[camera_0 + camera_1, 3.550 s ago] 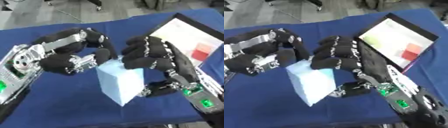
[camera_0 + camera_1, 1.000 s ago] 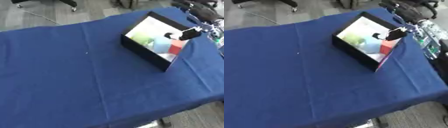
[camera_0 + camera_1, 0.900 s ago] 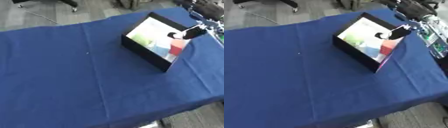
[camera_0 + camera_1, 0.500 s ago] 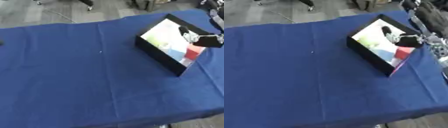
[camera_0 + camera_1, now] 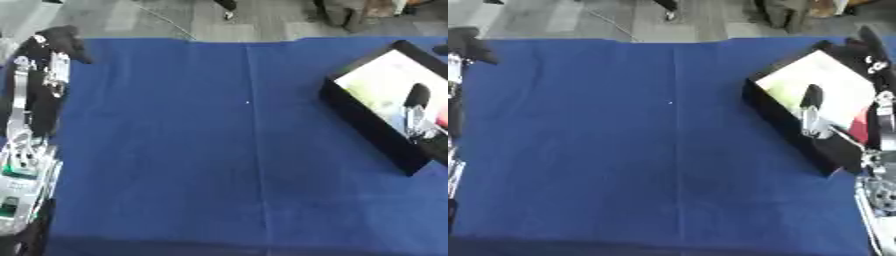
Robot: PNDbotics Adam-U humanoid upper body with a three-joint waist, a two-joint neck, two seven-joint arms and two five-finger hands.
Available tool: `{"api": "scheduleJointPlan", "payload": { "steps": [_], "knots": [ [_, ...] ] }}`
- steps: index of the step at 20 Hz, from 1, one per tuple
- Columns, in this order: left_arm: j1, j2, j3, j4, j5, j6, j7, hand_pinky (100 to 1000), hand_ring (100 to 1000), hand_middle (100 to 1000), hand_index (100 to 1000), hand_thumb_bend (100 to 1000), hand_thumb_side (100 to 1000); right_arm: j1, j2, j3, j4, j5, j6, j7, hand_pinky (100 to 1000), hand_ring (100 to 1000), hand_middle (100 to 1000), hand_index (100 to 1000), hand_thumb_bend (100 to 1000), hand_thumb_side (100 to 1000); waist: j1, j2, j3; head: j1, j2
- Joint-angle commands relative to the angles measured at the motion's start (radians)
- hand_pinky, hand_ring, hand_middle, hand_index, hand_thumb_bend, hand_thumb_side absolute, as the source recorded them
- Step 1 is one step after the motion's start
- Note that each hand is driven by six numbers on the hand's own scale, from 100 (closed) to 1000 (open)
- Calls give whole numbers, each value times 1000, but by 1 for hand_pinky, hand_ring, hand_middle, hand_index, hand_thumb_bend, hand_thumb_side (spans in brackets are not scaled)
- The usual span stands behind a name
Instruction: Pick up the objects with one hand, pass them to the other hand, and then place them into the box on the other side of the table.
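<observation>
The black rectangular box with a pale lining (image 5: 798, 130) is taken as the landmark; it stands at the right edge of the tabletop covered in blue cloth (image 5: 219, 150).

3.5 s ago a pale blue block was held between both hands above the centre of the cloth. That block is no longer seen on the cloth, and neither hand is seen carrying it. Inside the box, pale green and red shapes are visible; the block itself cannot be made out there.

The right hand (image 5: 813, 116) is seen over the interior of the box, at its right-hand side. Its fingers appear extended and nothing is seen held in them. Compared with 0.5 s ago, it remains above the box.

The left hand (image 5: 39, 75) is seen well away from the box, at the far left edge of the cloth. Whether its fingers are straight or curled cannot be told.

It is judged that the placement of this object is complete and that withdrawal of the right hand is the step in hand.
</observation>
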Motion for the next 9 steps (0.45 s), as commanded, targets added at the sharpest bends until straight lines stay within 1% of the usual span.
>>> {"api": "scheduleJointPlan", "payload": {
  "steps": [1,4,6,9],
  "knots": [
    [-2,6,-5,-6,7,-22,22,813,529,543,723,100,700,17,35,12,-21,-26,12,16,879,894,715,1000,100,520,2,-5,-8,13,-3],
    [-4,6,-14,-7,21,-28,34,815,531,545,723,100,703,30,53,21,-21,-38,25,27,877,893,710,1000,100,526,3,-3,-12,4,-3],
    [-1,0,-21,0,26,-25,38,813,529,543,719,100,713,36,56,27,-21,-40,27,37,877,893,710,1000,100,525,2,-4,-11,-8,-3],
    [-1,-2,-26,5,25,-22,44,813,529,543,719,100,713,38,57,29,-21,-41,27,44,877,893,710,1000,100,525,2,-5,-10,-13,-3]
  ]
}}
